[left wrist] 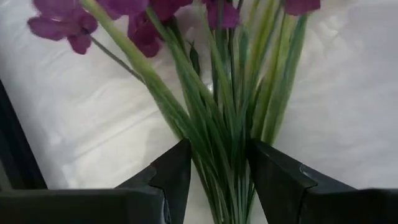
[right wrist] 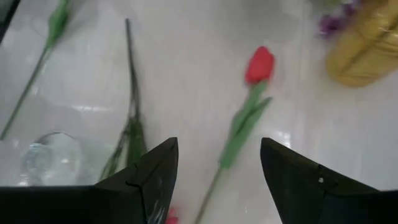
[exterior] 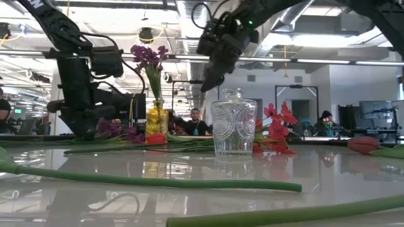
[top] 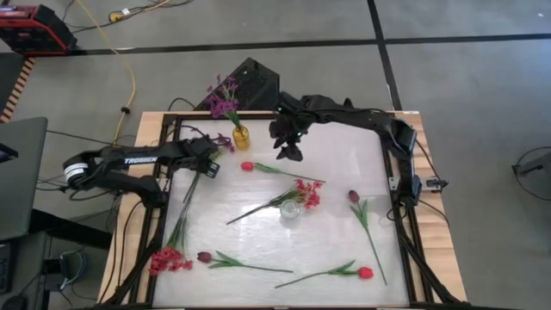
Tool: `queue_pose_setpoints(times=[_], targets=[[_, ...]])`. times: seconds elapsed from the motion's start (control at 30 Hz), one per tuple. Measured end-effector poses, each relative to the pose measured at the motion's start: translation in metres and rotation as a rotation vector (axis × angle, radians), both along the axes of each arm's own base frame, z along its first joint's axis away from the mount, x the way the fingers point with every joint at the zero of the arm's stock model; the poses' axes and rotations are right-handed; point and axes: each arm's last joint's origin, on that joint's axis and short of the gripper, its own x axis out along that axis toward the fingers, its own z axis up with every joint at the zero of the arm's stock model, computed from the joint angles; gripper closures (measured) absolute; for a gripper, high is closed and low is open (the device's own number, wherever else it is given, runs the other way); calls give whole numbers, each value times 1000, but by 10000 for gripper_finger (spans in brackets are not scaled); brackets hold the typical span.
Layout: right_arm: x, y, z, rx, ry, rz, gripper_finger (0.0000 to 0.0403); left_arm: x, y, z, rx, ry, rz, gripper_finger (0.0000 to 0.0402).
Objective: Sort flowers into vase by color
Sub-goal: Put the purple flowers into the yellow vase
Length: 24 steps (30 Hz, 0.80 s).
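A yellow vase [top: 240, 136] at the table's far side holds purple flowers [top: 222, 99]. A clear glass vase [top: 291, 209] stands mid-table beside a red cluster [top: 306, 194]. A purple spray [left wrist: 143, 25] lies on the table next to the yellow vase. My left gripper [top: 209, 164] is open, pointing steeply down, its fingers on either side of the spray's green stems [left wrist: 217, 124]. My right gripper [top: 288, 153] hangs open above the table's far middle, over a red tulip [right wrist: 260, 64] that lies flat. My left gripper's fingers [left wrist: 177, 171] stand close on either side of the purple spray's bundle of stems and leaves [left wrist: 221, 162], coming from above and lying across it. The spray lies on the table. Whether the fingers touch it, I cannot tell.
Loose flowers lie about the table: a maroon tulip [top: 353, 196] at the right, a red tulip [top: 365, 272] near the front, another maroon tulip [top: 204, 257] and a red cluster [top: 170, 260] at the front left. A black frame [top: 164, 185] borders the table.
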Motion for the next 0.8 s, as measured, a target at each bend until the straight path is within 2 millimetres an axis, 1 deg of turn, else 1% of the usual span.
queue_pose_setpoints(times=[0.07,0.13,0.2,0.3,0.33,0.5,0.67,0.7,0.8], targets=[[-4,-4,-3,-2,-20,-10,148,-1,1,0,0,5,0,258],[-9,-7,-1,-8,-39,-20,148,0,2,0,5,7,-8,279],[-12,-9,2,-8,-61,-38,148,0,2,1,15,10,-7,315],[-16,-12,1,4,-50,-60,148,3,5,10,61,-2,-21,380],[-16,-13,1,3,-50,-63,148,3,5,15,84,-7,-20,389],[-16,-10,5,8,-62,-70,148,-3,3,48,205,-17,-30,393],[-13,-6,4,14,-57,-69,148,-22,-9,85,281,-90,-35,399],[-12,-4,4,17,-61,-72,148,-26,-13,90,274,-115,-70,400],[-10,2,5,30,-53,-71,148,-32,-25,101,184,-299,-233,401]])
